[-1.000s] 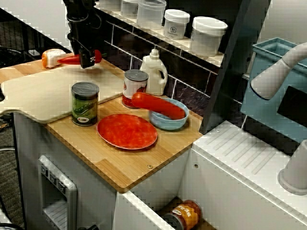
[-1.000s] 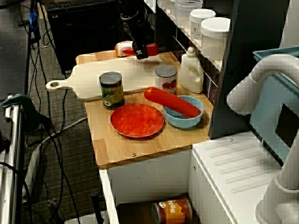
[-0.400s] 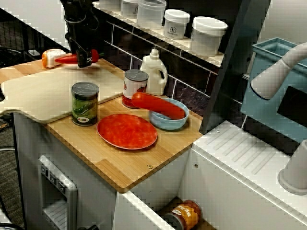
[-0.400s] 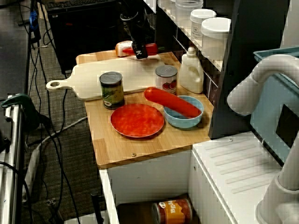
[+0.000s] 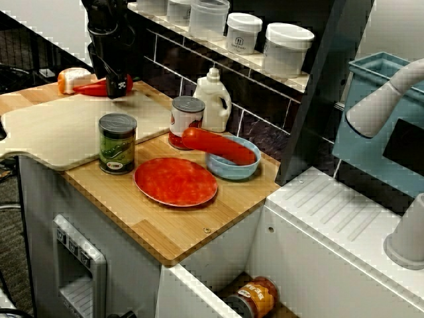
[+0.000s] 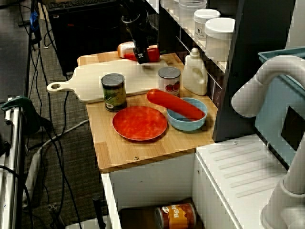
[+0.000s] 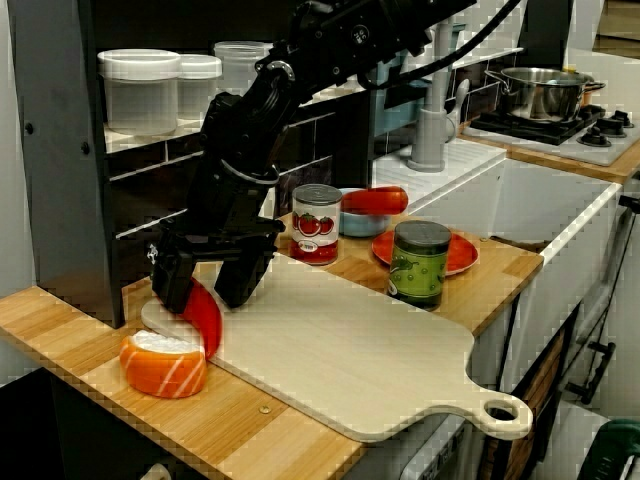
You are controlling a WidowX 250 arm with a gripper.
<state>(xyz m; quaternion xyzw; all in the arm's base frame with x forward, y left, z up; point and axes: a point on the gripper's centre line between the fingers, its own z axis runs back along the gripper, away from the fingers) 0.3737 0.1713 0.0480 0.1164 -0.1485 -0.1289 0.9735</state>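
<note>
My black gripper (image 5: 114,85) (image 6: 141,55) (image 7: 205,292) hangs over the back corner of the pale cutting board (image 5: 59,129) (image 6: 90,83) (image 7: 350,360). It is shut on a long red pepper (image 5: 89,87) (image 6: 153,53) (image 7: 207,322), one finger on each side of it. In the view from the board's end, the pepper's lower tip reaches the board's edge, right beside an orange and white salmon piece (image 5: 68,78) (image 6: 124,48) (image 7: 163,362) lying on the wooden counter. Whether pepper and salmon piece touch I cannot tell.
A green can (image 5: 117,143) (image 7: 420,263) stands at the board's near edge and a tomato can (image 5: 187,121) beside a white bottle (image 5: 213,99). A red plate (image 5: 175,181) and a blue bowl (image 5: 233,169) with a red sausage (image 5: 218,144) sit further right. Jars line the shelf (image 5: 265,69) above.
The gripper has carried the red pepper a little left and lower, toward the salmon piece. The cans, plate and bowl have stayed put.
</note>
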